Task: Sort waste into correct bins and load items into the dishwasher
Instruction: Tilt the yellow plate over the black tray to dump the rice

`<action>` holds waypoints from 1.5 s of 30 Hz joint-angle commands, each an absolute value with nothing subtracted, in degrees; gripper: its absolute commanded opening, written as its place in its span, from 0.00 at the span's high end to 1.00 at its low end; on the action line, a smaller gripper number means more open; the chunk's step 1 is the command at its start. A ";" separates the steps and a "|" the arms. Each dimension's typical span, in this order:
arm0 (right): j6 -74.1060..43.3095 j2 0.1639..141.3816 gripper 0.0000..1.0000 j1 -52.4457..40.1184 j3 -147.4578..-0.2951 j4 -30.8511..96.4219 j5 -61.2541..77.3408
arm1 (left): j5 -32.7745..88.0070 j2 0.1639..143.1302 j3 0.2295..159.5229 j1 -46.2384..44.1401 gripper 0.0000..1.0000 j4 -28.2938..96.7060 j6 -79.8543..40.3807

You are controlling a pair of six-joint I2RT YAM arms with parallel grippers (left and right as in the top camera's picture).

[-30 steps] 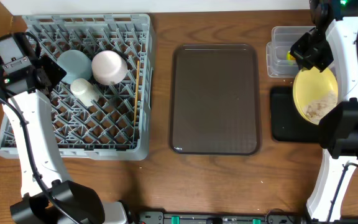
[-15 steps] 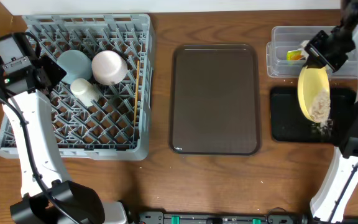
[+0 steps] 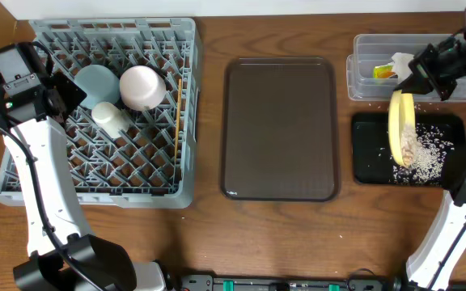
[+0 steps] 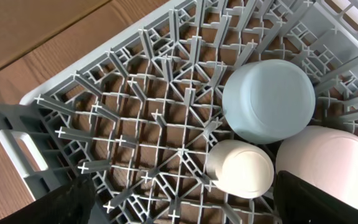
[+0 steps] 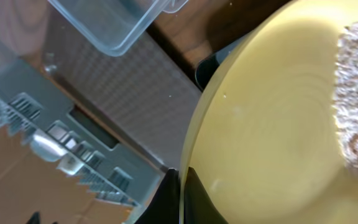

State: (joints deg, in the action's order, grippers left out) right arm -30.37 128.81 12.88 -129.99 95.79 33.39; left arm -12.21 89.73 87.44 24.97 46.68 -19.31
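Upper left of frame: left gripper (image 3: 61, 95) spread wide, holding nothing, above the rack (image 3: 95, 198) by the blue bowl (image 3: 95, 83), pink bowl (image 3: 141, 86) and cup (image 3: 112, 117). Right side: right gripper (image 3: 417, 81) pinches the top rim of the yellow plate (image 3: 400, 129). Plate stands on edge, long axis up-down the frame, over the black tray (image 3: 370, 166); crumbs (image 3: 434, 158) scattered there. Rack lies far left of the plate; left arm is nearer it. Right wrist view shows a clump clinging to the plate's face; left wrist view shows free slots left of the bowls.
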 commanded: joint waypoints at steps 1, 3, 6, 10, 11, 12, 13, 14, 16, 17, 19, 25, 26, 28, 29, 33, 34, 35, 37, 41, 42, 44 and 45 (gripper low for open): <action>-29.04 126.39 0.98 15.40 -131.02 96.07 37.60 | -12.69 89.93 87.59 25.02 0.08 46.92 -19.40; -28.14 126.39 0.98 16.25 -131.02 97.12 39.22 | -12.69 89.93 87.59 25.02 0.08 46.92 -19.40; -27.29 126.41 0.99 17.26 -131.02 96.84 40.64 | -12.69 89.93 87.59 25.02 0.08 46.92 -19.40; -28.34 126.45 0.98 17.74 -130.02 97.34 39.79 | -12.69 89.93 87.59 25.02 0.08 46.92 -19.40; -27.42 126.45 0.99 17.85 -129.58 97.30 40.71 | -12.69 89.93 87.59 25.02 0.08 46.92 -19.40; -27.31 126.45 0.99 17.91 -129.25 97.23 41.01 | -12.69 89.93 87.59 25.02 0.08 46.92 -19.40; -27.40 126.45 0.99 17.93 -128.79 96.84 41.04 | -12.69 89.93 87.59 25.02 0.08 46.92 -19.40; -28.10 126.45 0.98 17.93 -128.07 95.88 41.04 | -12.69 89.93 87.59 25.02 0.08 46.92 -19.40; -28.69 126.45 0.98 18.00 -126.52 94.67 41.39 | -12.69 89.93 87.59 25.02 0.08 46.92 -19.40; -28.56 126.45 0.98 18.00 -125.60 94.72 42.41 | -12.69 89.93 87.59 25.02 0.08 46.92 -19.40; -27.27 126.45 0.98 18.00 -123.48 94.65 44.34 | -12.69 89.93 87.59 24.99 0.08 46.92 -19.40; -24.43 126.45 0.98 19.14 -117.84 92.92 50.89 | -12.69 89.93 87.59 25.02 0.08 46.92 -19.40; -23.07 126.45 0.98 19.62 -117.34 93.27 52.47 | -12.69 89.93 87.59 25.02 0.08 46.92 -19.40; -21.74 126.45 0.98 20.47 -117.27 94.32 53.30 | -12.69 89.93 87.59 25.02 0.08 46.92 -19.40; -21.56 126.43 0.98 20.84 -117.30 94.48 53.30 | -12.69 89.93 87.59 25.02 0.08 46.92 -19.40; -19.27 126.34 0.98 22.57 -117.30 96.79 55.22 | -12.69 89.93 87.59 25.02 0.08 46.92 -19.40; -18.35 126.34 0.98 23.00 -117.30 97.36 55.94 | -12.69 89.93 87.59 25.02 0.08 46.92 -19.40; -17.54 126.34 0.98 23.51 -117.30 97.34 56.71 | -12.69 89.93 87.59 25.02 0.08 46.92 -19.40; -17.08 126.34 0.99 24.47 -117.30 97.32 57.30 | -12.69 89.93 87.59 25.02 0.08 46.92 -19.40; -13.74 126.32 0.99 25.23 -117.27 97.34 62.35 | -12.69 89.93 87.59 25.02 0.08 46.92 -19.40; -13.47 126.32 0.99 25.23 -117.27 97.32 63.44 | -12.69 89.93 87.59 24.99 0.08 46.92 -19.40; -13.74 126.32 0.99 25.47 -117.27 95.81 64.60 | -12.69 89.93 87.59 25.02 0.08 46.92 -19.40; -14.06 126.32 0.99 25.67 -117.27 95.13 64.73 | -12.69 89.93 87.59 25.02 0.08 46.92 -19.40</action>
